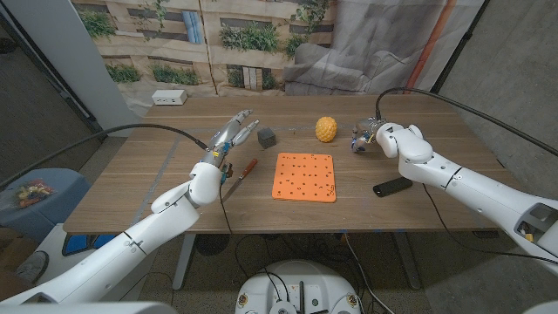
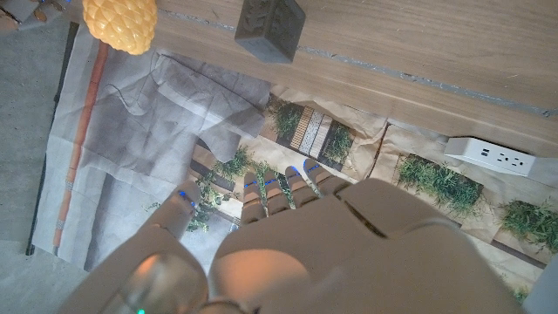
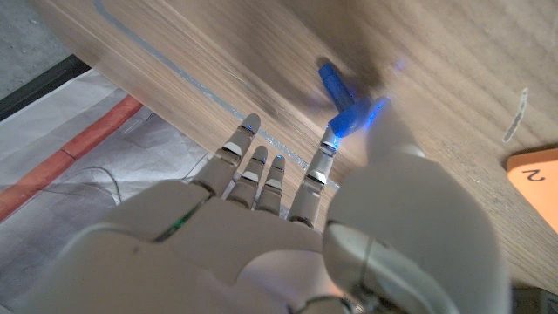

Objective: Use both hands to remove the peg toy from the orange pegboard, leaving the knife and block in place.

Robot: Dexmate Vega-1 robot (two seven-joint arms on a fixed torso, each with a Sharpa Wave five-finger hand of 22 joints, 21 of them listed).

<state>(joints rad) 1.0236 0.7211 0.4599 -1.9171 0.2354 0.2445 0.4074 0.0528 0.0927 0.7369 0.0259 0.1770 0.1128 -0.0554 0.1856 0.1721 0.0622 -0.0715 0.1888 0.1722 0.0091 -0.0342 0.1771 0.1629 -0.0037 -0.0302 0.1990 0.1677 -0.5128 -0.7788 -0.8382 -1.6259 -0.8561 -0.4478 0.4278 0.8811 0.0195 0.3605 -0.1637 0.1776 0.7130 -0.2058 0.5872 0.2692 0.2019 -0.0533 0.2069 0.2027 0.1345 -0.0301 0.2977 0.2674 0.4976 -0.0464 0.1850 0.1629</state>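
pegboard: orange pegboard (image 1: 304,177) sits center of the head frame on the desk (image 1: 131,187). I see no peg standing in it, only bare holes.
peg toy: blue peg toy (image 3: 342,100) shows in the right wrist view, pinched at the tips of my right robot hand (image 3: 288,187), just above the wood. I read it as already off the board. It's blurred, so I can't tell whether it touches the desk.
right robot hand: in the head frame it (image 1: 366,137) sits right of center, upper half, well apart from the board. State: gripping the peg between thumb and a fingertip, other fingers extended. Probably held out there to park the peg clear of the board.
left robot hand: it (image 1: 232,135) is left of center in the head frame, fingers spread and pointing to the far edge, holding nothing. It hovers left of the block and beyond the knife, touching neither as far as I can tell. I'd keep it like that so neither gets bumped.
knife: knife (image 1: 247,170) lies just left of the board, in place.
block: dark grey block (image 1: 266,137) sits up and left of the board, upright, in place.
other: yellow bumpy ball (image 1: 326,129) above the board, black flat device (image 1: 392,186) to the board's right, white power strip (image 1: 169,97) at upper left on the far edge.
next call: set the peg down away from the board, then let go.
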